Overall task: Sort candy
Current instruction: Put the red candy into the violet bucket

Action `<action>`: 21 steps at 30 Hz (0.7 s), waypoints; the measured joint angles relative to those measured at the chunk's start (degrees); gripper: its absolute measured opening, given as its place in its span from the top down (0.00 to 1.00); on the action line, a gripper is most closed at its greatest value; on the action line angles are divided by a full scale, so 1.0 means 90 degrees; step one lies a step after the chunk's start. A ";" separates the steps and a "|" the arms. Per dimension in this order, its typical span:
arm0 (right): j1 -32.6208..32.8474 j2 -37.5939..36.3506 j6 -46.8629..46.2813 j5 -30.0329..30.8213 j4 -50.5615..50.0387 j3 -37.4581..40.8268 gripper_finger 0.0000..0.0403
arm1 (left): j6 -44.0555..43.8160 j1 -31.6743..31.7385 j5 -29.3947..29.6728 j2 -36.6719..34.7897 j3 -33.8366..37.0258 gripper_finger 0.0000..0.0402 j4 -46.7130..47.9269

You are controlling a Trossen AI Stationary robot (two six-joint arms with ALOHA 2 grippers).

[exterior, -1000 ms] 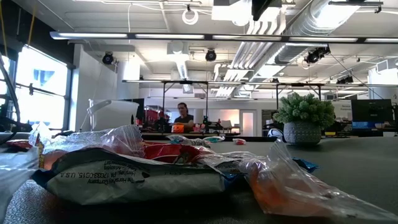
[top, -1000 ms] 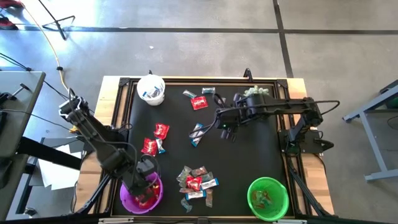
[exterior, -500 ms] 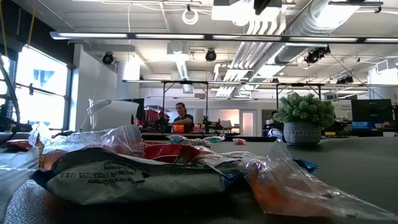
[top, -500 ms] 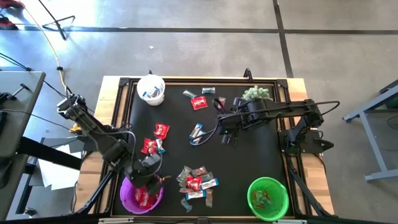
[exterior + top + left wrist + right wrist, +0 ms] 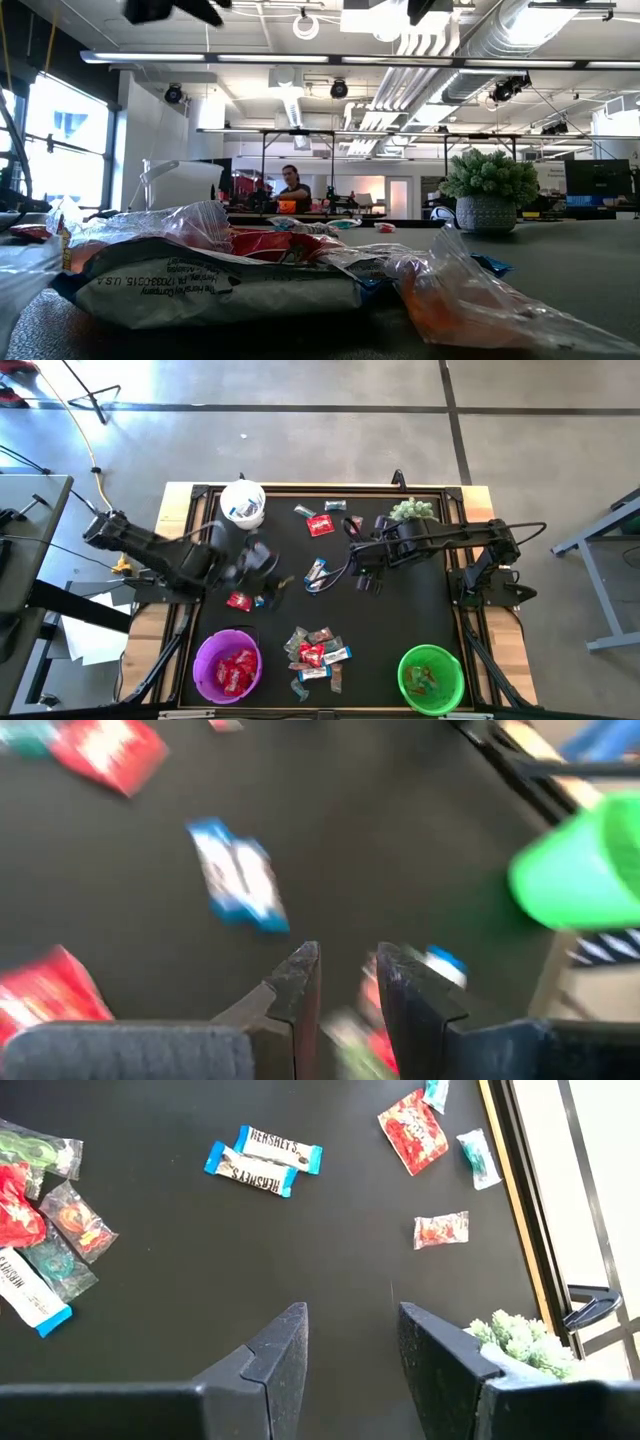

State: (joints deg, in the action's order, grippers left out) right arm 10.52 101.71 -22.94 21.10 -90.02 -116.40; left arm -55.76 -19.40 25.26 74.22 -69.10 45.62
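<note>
Left end effector moved from purple bowl toward mid-table candy

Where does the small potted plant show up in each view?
High view: potted plant at the top right corner of the black mat.
Low view: potted plant right of centre.
Left wrist view: not in it.
Right wrist view: potted plant at the picture's lower right edge.
Shared landmark: black mat.

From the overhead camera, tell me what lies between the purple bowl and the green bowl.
In the high view, a heap of mixed candy lies on the dark mat between the purple bowl and the green bowl.
</note>
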 joint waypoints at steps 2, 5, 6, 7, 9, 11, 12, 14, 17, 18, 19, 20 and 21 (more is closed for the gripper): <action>0.0000 0.0000 -0.0040 0.0005 0.0000 0.0001 0.62 | 0.0713 0.0541 0.0034 0.0052 -0.0002 0.78 -0.0065; 0.0000 0.0000 -0.0126 0.0007 0.0000 0.0000 0.62 | 0.1747 0.1292 -0.0161 0.0204 -0.0002 0.78 -0.0161; 0.0005 0.0000 -0.0135 0.0007 0.0000 0.0000 0.62 | 0.2071 0.1520 -0.0263 0.0268 0.0000 0.78 -0.0243; 0.0014 0.0000 -0.0135 0.0005 0.0000 0.0001 0.62 | 0.2361 0.1727 -0.0358 0.0335 -0.0002 0.78 -0.0310; 0.0044 0.0000 -0.0138 -0.0035 0.0000 0.0001 0.62 | 0.2889 0.2109 -0.0550 0.0507 -0.0002 0.78 -0.0475; 0.0073 0.0000 -0.0206 -0.0065 0.0000 0.0002 0.62 | 0.3362 0.2467 -0.0808 0.0695 0.0000 0.77 -0.0617; 0.0086 -0.0001 -0.0262 -0.0068 0.0001 0.0002 0.62 | 0.3574 0.2631 -0.0955 0.0783 0.0000 0.77 -0.0689; 0.0092 -0.0002 -0.0312 -0.0070 0.0000 0.0002 0.62 | 0.3909 0.2958 -0.1252 0.0982 -0.0002 0.76 -0.0865; 0.0095 -0.0002 -0.0481 -0.0070 0.0000 0.0002 0.62 | 0.4330 0.3421 -0.1750 0.1335 0.0000 0.73 -0.1104; 0.0095 -0.0002 -0.0523 -0.0071 0.0000 0.0002 0.62 | 0.4440 0.3567 -0.1937 0.1461 0.0000 0.72 -0.1236; 0.0095 -0.0002 -0.0582 -0.0072 0.0000 0.0002 0.62 | 0.4541 0.3696 -0.2145 0.1590 0.0000 0.71 -0.1354; 0.0095 -0.0002 -0.0610 -0.0071 0.0000 0.0002 0.62 | 0.4609 0.3821 -0.2347 0.1720 0.0000 0.70 -0.1503; 0.0095 -0.0002 -0.0629 -0.0073 0.0000 0.0002 0.62 | 0.4664 0.3955 -0.2582 0.1875 0.0000 0.68 -0.1683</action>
State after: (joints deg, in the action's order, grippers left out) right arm 11.38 101.69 -28.60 20.45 -90.02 -116.38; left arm -13.78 16.19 2.02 91.10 -69.10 30.48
